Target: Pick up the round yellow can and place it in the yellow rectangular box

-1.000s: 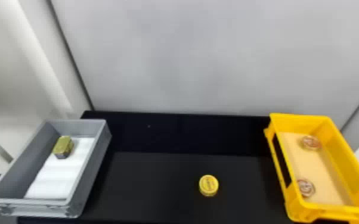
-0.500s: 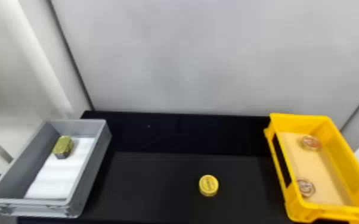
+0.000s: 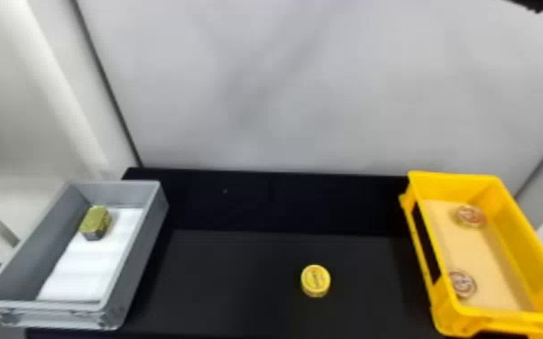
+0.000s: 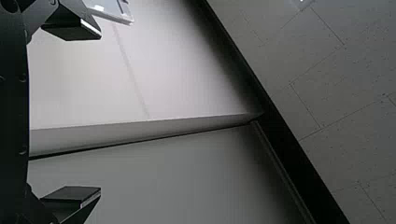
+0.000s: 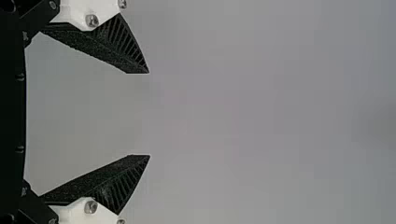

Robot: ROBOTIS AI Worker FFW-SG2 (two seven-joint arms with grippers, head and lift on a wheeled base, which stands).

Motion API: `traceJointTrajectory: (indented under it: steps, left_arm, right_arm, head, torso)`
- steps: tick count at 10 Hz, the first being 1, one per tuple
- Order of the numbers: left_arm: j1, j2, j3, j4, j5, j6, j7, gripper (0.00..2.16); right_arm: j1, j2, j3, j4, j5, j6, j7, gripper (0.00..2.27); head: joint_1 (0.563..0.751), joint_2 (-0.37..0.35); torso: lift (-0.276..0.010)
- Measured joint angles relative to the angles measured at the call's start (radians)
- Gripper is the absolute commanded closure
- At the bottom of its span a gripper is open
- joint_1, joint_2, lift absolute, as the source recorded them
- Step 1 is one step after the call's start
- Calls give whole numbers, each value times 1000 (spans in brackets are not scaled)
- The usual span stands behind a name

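One can point(image 3: 315, 280) sits flat on the black table point(image 3: 239, 270), low in the frame and a little right of the middle, label side up. It is probably light and fairly stiff, its smooth round side likely to slip or roll if pinched off-centre. The best hold looks to be across its full width, fingers straight down on opposite sides, low enough to grip the wall rather than the lid's edge. A modest squeeze should do; a hard one might dent it.

The box point(image 3: 516, 243) stands lower right, well apart from the can, with one tin point(image 3: 470, 216) toward its upper end and a second at its lower left. The bin point(image 3: 142, 252) is lower left, a block point(image 3: 95, 222) inside.

The right gripper point(image 5: 149, 114) is spread wide with nothing between its fingers, probably room enough for the can. The left gripper point(image 4: 100, 113) is wide and empty too. The pick is still to be made.
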Motion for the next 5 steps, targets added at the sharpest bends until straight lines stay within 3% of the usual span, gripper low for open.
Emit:
traceJointTrajectory:
  steps: [3,5]
  left_arm:
    - [2,0,-7,1,8,11,0,107]
    - [3,-2,-10,2,13,13,0,107]
  right_arm:
    - [-5,-6,44,90,-34,246,262,154]
    - [55,-7,65,133,-77,289,300,117]
  head:
    - [694,55]
    - [694,55]
  torso:
    - [-3]
    - [-3]
